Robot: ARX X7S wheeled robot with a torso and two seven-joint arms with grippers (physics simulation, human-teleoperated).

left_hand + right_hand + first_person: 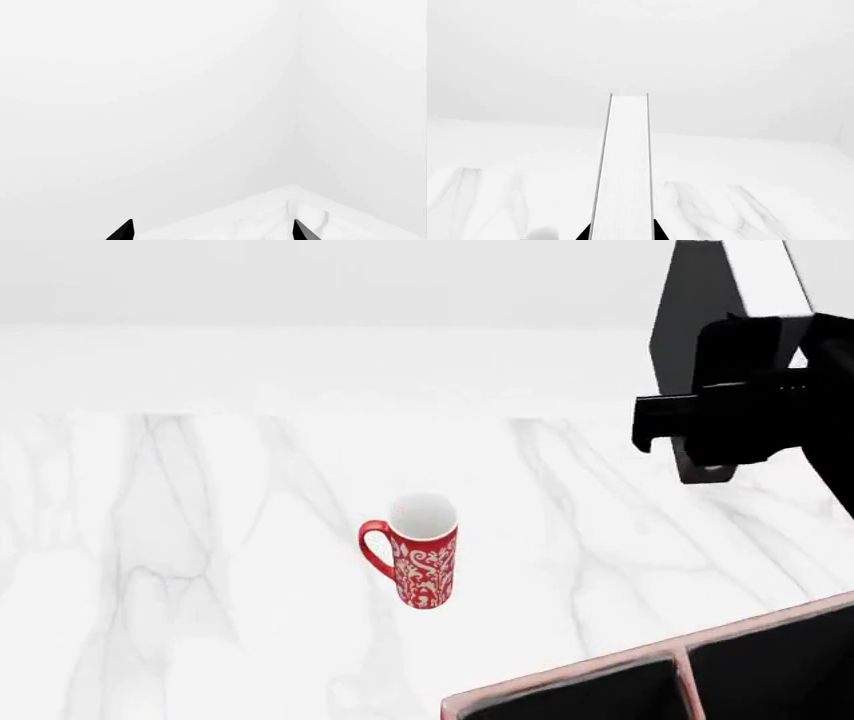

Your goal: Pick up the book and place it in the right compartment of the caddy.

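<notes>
The book (694, 310), black-covered with white page edges, hangs upright in the air at the far right, above the table. My right gripper (727, 425) is shut on it. In the right wrist view the book's white page edge (624, 170) runs away from the right gripper (622, 233), a black fingertip (584, 234) pressed on each cover. Only a corner of the caddy (574, 678) shows at the head view's lower right: pink rim, black-lined compartments and a divider. It lies nearer than the book and below it. My left gripper (213, 235) is open and holds nothing; the head view does not show it.
A red patterned mug (420, 562) stands upright on the white marble table (200, 560), left of the caddy. A white wall runs behind the table. The left wrist view shows only white walls meeting at a corner and a piece of marble top (280, 215).
</notes>
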